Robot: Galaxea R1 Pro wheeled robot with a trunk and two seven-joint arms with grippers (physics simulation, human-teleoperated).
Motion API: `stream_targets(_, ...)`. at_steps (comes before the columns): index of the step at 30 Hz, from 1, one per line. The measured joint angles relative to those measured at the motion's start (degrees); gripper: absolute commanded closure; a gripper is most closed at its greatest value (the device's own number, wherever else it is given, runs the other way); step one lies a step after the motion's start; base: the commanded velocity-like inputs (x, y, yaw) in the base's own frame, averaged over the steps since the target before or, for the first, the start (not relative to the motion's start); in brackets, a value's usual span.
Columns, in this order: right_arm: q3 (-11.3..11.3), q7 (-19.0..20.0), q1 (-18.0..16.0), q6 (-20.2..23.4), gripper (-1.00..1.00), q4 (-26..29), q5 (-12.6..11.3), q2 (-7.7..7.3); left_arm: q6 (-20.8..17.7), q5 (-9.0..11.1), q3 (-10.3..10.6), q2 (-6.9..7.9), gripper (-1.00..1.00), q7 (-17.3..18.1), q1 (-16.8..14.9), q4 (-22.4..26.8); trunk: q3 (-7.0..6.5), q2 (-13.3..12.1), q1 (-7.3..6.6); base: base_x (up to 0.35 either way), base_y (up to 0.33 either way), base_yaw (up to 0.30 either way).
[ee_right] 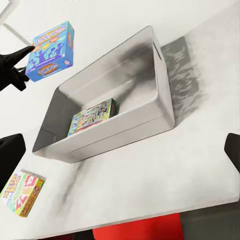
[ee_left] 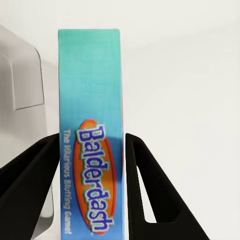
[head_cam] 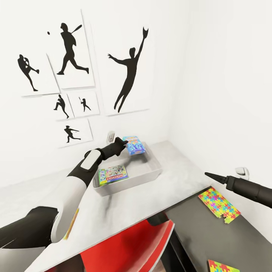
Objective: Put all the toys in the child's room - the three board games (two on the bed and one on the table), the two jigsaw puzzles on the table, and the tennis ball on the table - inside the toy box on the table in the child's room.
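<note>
Teal Balderdash box (ee_left: 90, 145), orange oval logo

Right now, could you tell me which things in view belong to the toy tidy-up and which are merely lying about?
Part of the job:
- Balderdash board game, held in the left gripper above the toy box
- Monopoly board game, already in the box
- third board game, on the table beside the box
- two jigsaw puzzles

Merely lying about:
- baseball silhouette pictures
- red chair
</note>
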State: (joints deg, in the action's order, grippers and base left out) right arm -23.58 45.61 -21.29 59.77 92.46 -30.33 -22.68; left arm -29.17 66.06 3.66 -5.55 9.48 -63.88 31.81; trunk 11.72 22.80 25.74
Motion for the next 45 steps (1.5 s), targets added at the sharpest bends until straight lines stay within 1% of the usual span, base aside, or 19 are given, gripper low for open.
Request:
stream_targets(16,0.0,0.0,0.0,0.0,-1.0,0.0,0.0,0.0,0.0,0.0,0.0,0.01,1.0,0.0,0.8,0.0,0.0,0.0,0.01,0.032,0.001,0.0)
stream_targets(27,0.1,0.0,0.0,0.0,-1.0,0.0,0.0,0.15,0.0,0.0,0.0,-0.02,1.0,0.1,0.8,0.1,0.0,0.0,0.01,0.002,0.121,0.0)
stream_targets(35,0.3,-0.1,-0.1,0.0,-1.0,-0.1,0.2,0.12,0.0,0.0,0.1,-0.12,1.0,0.0,0.8,0.1,0.0,0.0,0.01,0.0,0.023,0.0)
stream_targets(42,0.0,0.0,-0.1,0.0,-1.0,-0.1,0.3,0.08,0.0,0.0,0.1,-0.3,1.0,-0.2,0.8,0.1,0.0,0.0,0.01,0.0,0.003,0.0)
stream_targets(45,-0.1,0.0,-0.2,0.0,-1.0,0.0,0.3,0.0,-0.1,0.0,0.8,-0.37,1.0,-0.5,0.8,0.2,0.0,0.0,0.01,0.0,0.0,0.0)
